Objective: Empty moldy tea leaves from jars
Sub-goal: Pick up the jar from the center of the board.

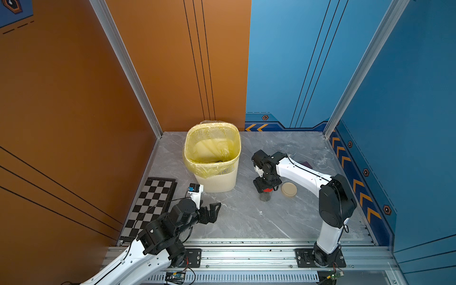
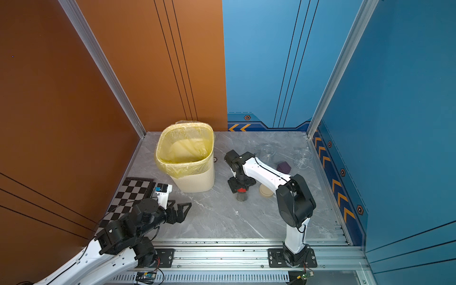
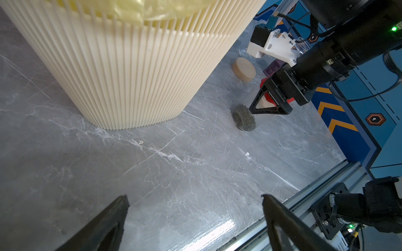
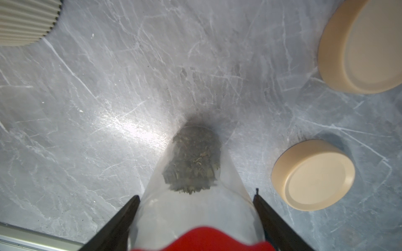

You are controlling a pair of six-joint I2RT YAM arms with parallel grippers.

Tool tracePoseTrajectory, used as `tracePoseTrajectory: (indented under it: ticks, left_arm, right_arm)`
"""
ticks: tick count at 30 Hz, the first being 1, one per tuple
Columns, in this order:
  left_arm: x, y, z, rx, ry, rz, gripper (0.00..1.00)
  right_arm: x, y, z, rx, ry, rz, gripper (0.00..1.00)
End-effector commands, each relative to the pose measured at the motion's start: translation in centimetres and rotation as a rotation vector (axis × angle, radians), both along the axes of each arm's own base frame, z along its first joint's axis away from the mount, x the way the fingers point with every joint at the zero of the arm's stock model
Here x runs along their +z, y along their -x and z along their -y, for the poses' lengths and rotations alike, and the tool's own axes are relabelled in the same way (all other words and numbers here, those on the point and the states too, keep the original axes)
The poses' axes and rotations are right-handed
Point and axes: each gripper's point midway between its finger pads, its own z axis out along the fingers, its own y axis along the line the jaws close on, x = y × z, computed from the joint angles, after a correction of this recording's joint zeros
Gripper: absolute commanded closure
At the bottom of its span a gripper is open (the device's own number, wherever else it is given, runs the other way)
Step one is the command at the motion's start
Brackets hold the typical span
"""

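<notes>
Counter (image 1: 246, 222): grey marble, walled on three sides, wide bare stretch across middle and front up to the rail edge. Bin (image 1: 217, 182): cream slatted, yellow bag, upright near back-left. Chessboard (image 1: 153, 195): flat along left edge. Left claw (image 1: 214, 209): wide, empty, above bare counter in front of bin. Right claw (image 4: 195, 195): pointing down, fingers either side of red-lidded jar (image 1: 264, 196), just beside the glass; clamped or not, cannot tell. Jar upright mid-counter, right of bin, apart from it. Beige lid (image 4: 313, 176) near jar, second beige lid (image 4: 365, 47) beyond. Tea leaves (image 4: 193, 160): dark clump at jar bottom.
</notes>
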Motion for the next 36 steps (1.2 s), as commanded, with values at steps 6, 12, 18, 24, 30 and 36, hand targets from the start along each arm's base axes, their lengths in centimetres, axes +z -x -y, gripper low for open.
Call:
tracePoseTrajectory:
  ticks: [6,12,18,24,30,36]
  left_arm:
    - [-0.1,-0.1,-0.2,0.005,-0.005,0.024,0.02]
    - [0.2,-0.2,-0.4,0.006,-0.013,0.047,0.02]
    - [0.8,-0.3,-1.0,0.020,-0.017,0.088,0.02]
    - [1.5,-0.2,-0.9,0.000,-0.015,0.107,0.02]
    - [3.2,-0.4,-0.7,-0.015,-0.005,0.128,0.02]
    - [3.8,-0.7,0.1,-0.061,-0.032,0.126,0.02]
  right_arm:
    - [-0.8,0.8,0.0,0.016,0.025,-0.042,0.31]
    - [-0.6,0.7,-0.1,0.020,0.027,-0.042,0.36]
    - [-0.1,0.5,-0.3,0.025,0.018,-0.038,0.41]
    - [0.4,0.5,-0.7,0.030,0.006,-0.041,0.45]
    - [1.3,0.5,-0.9,0.037,-0.007,-0.045,0.49]
    - [2.2,0.6,-0.9,0.040,-0.014,-0.039,0.51]
